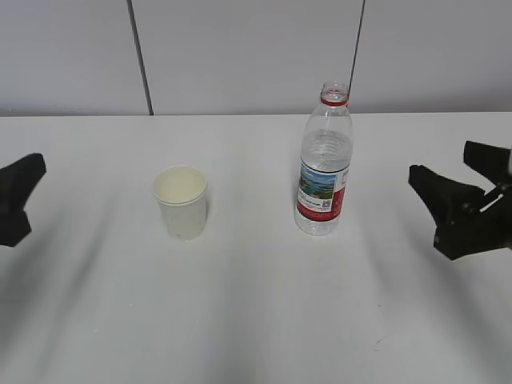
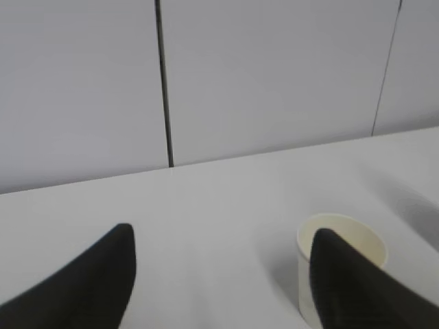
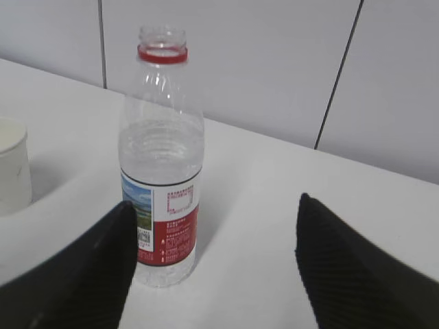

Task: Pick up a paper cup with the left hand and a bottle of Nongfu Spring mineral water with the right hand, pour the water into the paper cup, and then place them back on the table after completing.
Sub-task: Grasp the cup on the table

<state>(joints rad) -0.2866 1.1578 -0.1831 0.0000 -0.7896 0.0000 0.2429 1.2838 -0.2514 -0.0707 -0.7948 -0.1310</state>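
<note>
One uncapped bottle (image 1: 324, 168) stands upright on the white desk (image 1: 256, 320), red ring at its neck, clear water (image 1: 326, 152) filling most of it; its red and landscape label's print is too small to read. One empty paper cup (image 1: 181, 201) stands at its 9 o'clock, apart. Left end effector (image 2: 219, 281) and right end effector (image 3: 212, 267) are both released, holding nothing.
</note>
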